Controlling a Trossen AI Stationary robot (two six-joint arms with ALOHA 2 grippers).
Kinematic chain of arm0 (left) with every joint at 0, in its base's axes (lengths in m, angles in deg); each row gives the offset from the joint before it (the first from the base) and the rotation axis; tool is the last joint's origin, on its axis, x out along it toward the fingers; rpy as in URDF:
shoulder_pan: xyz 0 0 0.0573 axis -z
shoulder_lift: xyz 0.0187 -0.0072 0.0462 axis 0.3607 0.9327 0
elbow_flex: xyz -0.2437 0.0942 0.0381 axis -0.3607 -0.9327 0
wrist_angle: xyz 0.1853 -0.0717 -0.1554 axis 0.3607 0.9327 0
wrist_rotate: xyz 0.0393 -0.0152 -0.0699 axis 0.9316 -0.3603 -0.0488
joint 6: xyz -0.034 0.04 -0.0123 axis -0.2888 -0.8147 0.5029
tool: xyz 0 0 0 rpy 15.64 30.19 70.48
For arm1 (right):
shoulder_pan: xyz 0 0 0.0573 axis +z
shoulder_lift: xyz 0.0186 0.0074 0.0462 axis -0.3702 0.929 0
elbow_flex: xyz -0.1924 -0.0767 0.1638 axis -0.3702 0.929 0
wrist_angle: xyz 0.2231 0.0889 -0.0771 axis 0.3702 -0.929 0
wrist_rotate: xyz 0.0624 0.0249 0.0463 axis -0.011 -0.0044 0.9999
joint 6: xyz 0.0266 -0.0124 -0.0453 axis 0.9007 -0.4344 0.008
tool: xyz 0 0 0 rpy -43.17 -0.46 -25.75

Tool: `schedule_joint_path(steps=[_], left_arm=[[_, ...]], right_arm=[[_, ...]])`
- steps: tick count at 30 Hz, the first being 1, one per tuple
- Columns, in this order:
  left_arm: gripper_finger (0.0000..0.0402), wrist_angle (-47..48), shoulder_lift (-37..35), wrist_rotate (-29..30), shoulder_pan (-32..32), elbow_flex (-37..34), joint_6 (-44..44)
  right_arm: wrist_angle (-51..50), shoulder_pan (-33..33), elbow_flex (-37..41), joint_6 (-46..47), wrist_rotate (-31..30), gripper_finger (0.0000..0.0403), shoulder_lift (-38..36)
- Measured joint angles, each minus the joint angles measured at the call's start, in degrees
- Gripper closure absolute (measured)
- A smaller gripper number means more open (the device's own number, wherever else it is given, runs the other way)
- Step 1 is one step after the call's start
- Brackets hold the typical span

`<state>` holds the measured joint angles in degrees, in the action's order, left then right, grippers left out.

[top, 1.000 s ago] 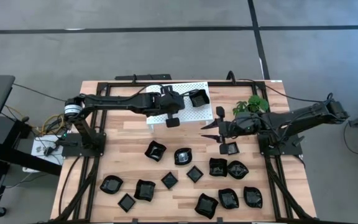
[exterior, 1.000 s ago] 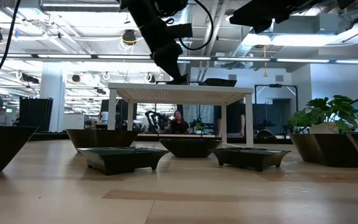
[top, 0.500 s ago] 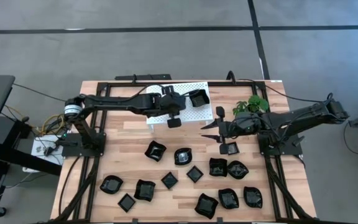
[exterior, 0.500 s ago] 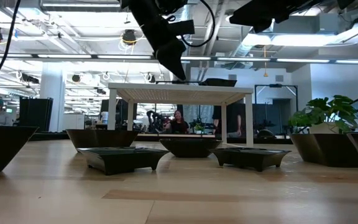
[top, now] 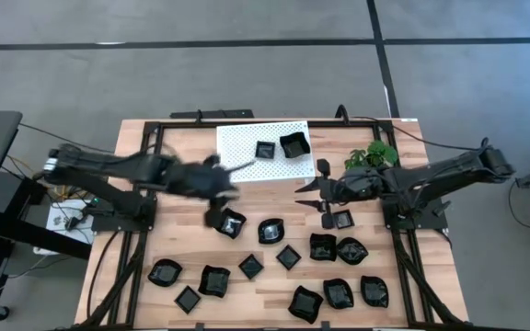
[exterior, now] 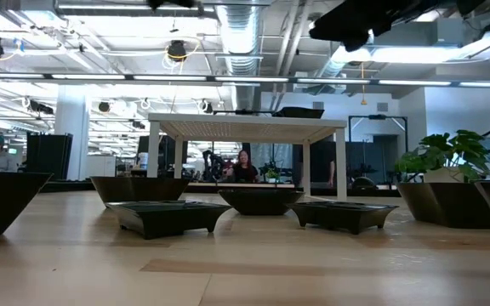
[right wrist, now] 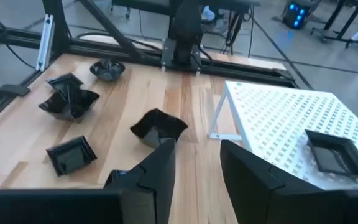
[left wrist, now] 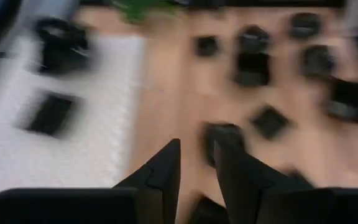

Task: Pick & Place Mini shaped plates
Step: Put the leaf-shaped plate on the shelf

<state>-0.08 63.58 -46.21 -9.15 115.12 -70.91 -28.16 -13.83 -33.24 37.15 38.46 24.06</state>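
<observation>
Several glossy black mini plates lie on the wooden table (top: pixel 155 138), among them a wavy one (top: pixel 230 222) and a small square one (top: pixel 340 219). Two more rest flat on the white perforated rack (top: pixel 242 142): a small square plate (top: pixel 265 149) and a wavy one (top: pixel 293 144). My left gripper (top: pixel 213 204) is blurred in motion, open and empty, over the table near the rack's near-left corner; in its wrist view (left wrist: pixel 197 149) nothing sits between the fingers. My right gripper (top: pixel 316 187) hovers open and empty right of the rack, beside the small square plate.
A small green plant (top: pixel 373 154) stands at the far right, behind my right arm. In the low view the rack (exterior: pixel 245 127) stands on legs above the table, with plates (exterior: pixel 168 212) in front. The right wrist view shows the rack's edge (right wrist: pixel 229 99) close ahead.
My left gripper has drawn back fast from over the rack toward the table's left and near side, leaving the small square plate lying on the rack beside the wavy one. It has left the low view. My right arm has kept still.
</observation>
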Motion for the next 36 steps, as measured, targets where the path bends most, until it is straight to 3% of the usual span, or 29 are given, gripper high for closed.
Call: schedule_joint_path(steps=[7,11,15,26,36], left_arm=[[0.0302,-6.4,-7.1,5.1,10.6,-15.5,11.4],[0.0302,-10.4,-6.6,5.3,15.0,-21.2,8.5],[0.0301,-13.1,-4.2,5.8,16.2,-25.8,8.3],[0.0268,-16.1,1.8,6.0,16.2,-28.4,10.2],[0.0266,-18.1,1.7,6.6,16.2,-28.4,10.1]], right_arm=[[0.6,0.0,-4.2,-1.3,1.2,0.028,6.9],[-1.1,0.3,-7.3,-1.3,5.0,0.028,11.0],[-4.8,1.2,-10.5,-0.3,5.1,0.028,13.4],[-8.7,4.6,-12.9,11.3,5.0,0.0281,20.3],[-8.4,8.2,-12.9,9.4,5.8,0.0281,32.1]])
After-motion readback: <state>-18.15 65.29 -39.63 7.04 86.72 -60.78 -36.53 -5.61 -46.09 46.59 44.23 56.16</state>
